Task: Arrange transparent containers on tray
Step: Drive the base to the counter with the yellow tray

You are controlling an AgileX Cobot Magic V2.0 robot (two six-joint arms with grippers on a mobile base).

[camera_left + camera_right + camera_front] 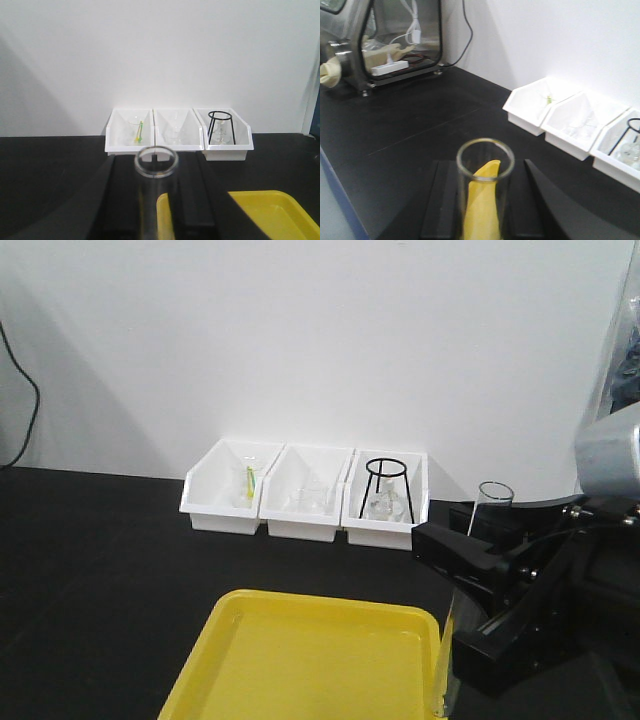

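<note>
Two clear test tubes are held upright, one in each gripper. My left gripper (156, 172) is shut on one test tube (150, 200), whose round rim rises between the black fingers. The left gripper does not show in the front view. My right gripper (462, 558) (485, 169) is shut on the other test tube (492, 495) (485, 215), just beyond the right rim of the yellow tray (320, 660). Yellow shows through both tubes. The tray (272, 215) lies low and to the right in the left wrist view. Nothing lies on the visible part of the tray.
Three white open-front bins (305, 502) stand in a row against the white wall, holding small glassware and a black ring stand (385, 485). A glass-fronted metal enclosure (380, 40) stands on the black table. The table's edge (340, 190) runs at the lower left in the right wrist view.
</note>
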